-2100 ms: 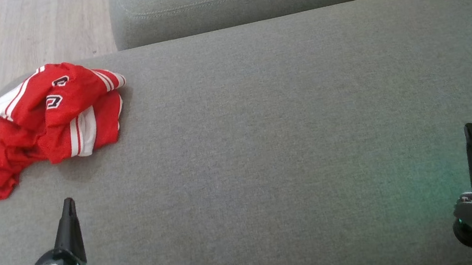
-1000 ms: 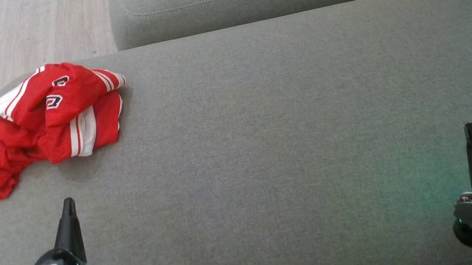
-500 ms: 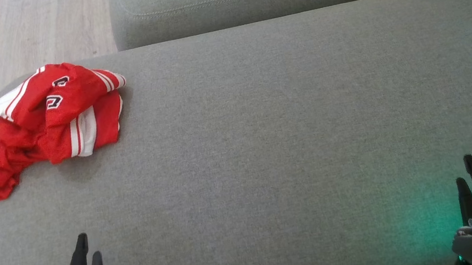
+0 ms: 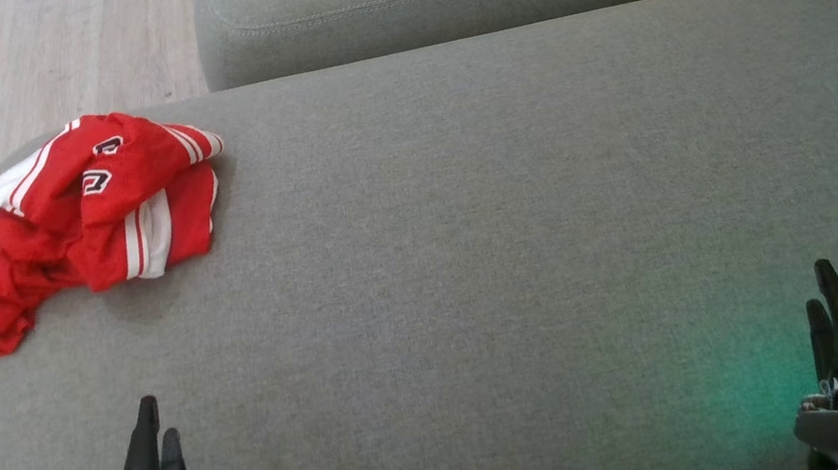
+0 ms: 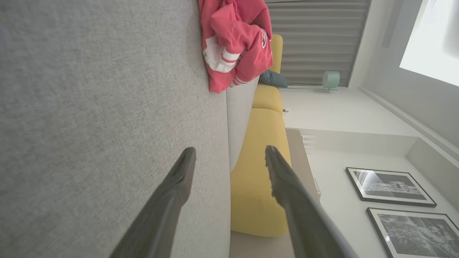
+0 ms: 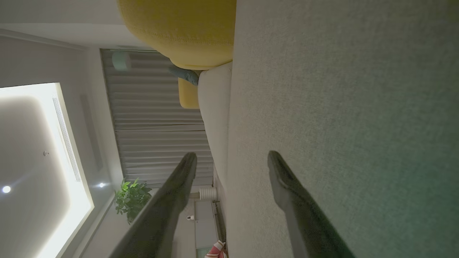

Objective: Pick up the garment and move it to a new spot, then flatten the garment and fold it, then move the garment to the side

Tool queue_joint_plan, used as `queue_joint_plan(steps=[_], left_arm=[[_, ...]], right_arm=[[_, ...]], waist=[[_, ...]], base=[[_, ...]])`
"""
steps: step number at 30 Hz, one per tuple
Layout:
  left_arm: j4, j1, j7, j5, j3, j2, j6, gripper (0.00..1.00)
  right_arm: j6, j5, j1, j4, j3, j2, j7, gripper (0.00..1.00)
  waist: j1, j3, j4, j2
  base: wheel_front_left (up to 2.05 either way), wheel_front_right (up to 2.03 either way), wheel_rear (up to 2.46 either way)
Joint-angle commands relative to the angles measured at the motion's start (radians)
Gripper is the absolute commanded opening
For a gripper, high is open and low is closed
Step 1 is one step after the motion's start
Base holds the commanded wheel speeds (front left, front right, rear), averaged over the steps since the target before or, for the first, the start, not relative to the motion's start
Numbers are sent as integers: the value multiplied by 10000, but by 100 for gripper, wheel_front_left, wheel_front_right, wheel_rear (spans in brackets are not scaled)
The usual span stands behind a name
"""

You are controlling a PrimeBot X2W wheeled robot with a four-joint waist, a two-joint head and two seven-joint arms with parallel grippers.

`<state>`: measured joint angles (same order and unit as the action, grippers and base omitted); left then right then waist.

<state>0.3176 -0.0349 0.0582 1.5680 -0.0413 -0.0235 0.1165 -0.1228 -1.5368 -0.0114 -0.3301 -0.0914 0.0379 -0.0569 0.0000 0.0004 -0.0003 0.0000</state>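
Head view: the red and white garment (image 4: pixel 84 219) lies crumpled at the upper left of the frame, on the grey sofa seat (image 4: pixel 474 260) near its edge. The left hand (image 4: pixel 158 417) at lower left and the right hand (image 4: pixel 816 283) at lower right have their fingers apart, both empty.

Even daylight, sharp; green glow lower right.

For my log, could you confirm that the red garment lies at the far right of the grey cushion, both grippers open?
Not quite: the head view shows the red garment at the far left of the grey cushion; left gripper and right gripper are open.
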Motion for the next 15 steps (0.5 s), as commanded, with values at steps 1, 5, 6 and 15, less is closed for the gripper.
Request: queue_joint_plan(steps=[1, 5, 6, 15], left_arm=[[-421, 395, -92, -128, 14, -90, 11, 100], [-614, 392, -211, -550, 105, -97, -29, 100], [-662, 391, -241, -673, 134, -99, -37, 100], [-1086, 387, -509, -1717, 411, -114, -158, 100]], right_arm=[[-13, 150, 347, 399, 93, 39, 101, 100], [-15, 568, 347, 593, 154, 43, 219, 100], [-16, 671, 346, 643, 168, 43, 249, 100], [-22, 2039, 338, 1100, 366, 51, 515, 100]], waist=[[0, -2, 1, 0], [0, -8, 5, 0], [0, -10, 6, 0], [0, -23, 21, 0]], base=[[0, 0, 0], [0, 0, 0], [0, 0, 0], [0, 0, 0]])
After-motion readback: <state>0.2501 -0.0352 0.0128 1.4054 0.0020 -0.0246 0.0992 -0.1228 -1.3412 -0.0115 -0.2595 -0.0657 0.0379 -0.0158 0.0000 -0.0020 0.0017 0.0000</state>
